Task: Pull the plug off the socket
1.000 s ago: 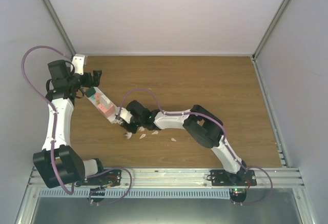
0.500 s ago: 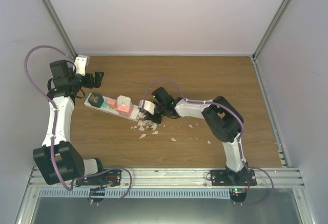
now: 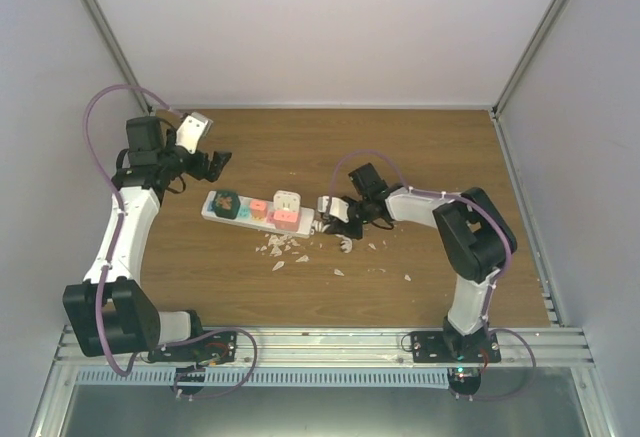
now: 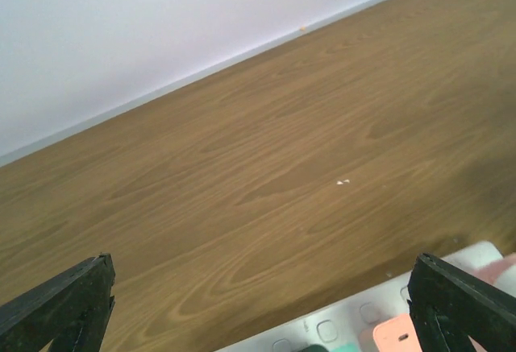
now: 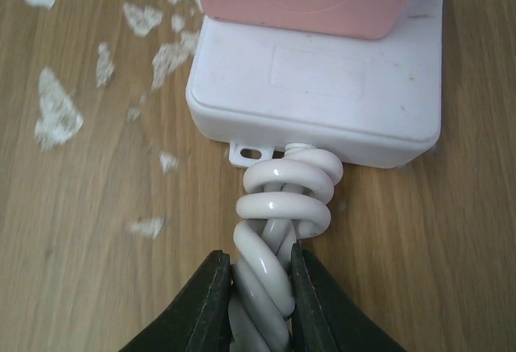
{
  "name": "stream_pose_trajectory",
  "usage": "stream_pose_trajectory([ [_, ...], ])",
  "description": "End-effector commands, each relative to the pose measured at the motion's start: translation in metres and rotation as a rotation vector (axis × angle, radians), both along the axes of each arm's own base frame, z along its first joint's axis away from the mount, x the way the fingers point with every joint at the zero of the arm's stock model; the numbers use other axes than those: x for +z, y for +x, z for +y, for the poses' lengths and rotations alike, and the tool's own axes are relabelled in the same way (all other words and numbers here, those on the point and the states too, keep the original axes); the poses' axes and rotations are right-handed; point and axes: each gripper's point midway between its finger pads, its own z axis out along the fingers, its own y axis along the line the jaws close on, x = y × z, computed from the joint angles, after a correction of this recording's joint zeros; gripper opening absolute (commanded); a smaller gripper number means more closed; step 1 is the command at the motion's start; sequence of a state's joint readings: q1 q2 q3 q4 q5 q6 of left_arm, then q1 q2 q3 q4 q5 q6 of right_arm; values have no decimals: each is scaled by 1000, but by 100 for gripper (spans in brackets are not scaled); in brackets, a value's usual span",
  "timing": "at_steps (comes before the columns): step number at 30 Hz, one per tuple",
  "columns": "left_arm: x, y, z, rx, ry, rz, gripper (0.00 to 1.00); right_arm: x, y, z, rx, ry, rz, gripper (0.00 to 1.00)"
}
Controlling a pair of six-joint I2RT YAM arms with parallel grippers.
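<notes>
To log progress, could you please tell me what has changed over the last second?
The right pincer, shut on the cord, dragged the socket rightward, turning it nearly level. The left pincer, now open, drew away from its other end. Unchanged: the right grip, and the white plug still seated.

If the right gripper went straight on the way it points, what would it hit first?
Shut on the coiled white cord, the right gripper would probably meet the near end of the long white power strip first.
</notes>
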State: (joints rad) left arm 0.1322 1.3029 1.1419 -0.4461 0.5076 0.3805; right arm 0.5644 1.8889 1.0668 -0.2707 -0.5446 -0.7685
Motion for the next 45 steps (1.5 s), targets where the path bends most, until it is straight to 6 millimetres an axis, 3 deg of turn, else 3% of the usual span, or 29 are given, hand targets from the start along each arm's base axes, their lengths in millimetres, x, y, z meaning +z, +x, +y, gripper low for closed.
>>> stream_pose_trajectory([
  [1,3,-10,-25,-169,16,-36,99,-39,-36,-64,5,-173,133,4],
  [8,-6,-29,-60,-382,-6,-42,99,-40,-46,-118,-10,-197,142,3],
  [14,-27,-45,-88,-555,-8,-19,99,-45,-47,-169,-34,-225,124,2],
  [19,-51,-54,-110,-654,10,6,99,-42,-48,-201,-53,-218,132,2],
  [25,-96,-64,-134,-745,85,56,99,-50,-53,-243,-71,-258,97,3],
  [31,-117,-76,-161,-855,94,65,99,-49,-49,-273,-101,-261,79,4],
  [36,-124,-81,-183,-933,94,51,98,-35,-39,-277,-141,-219,62,26],
  [42,-126,-72,-192,-958,79,49,97,6,-22,-264,-176,-109,15,55],
  [45,-123,-69,-198,-974,81,39,97,31,-13,-255,-195,-34,-6,64],
])
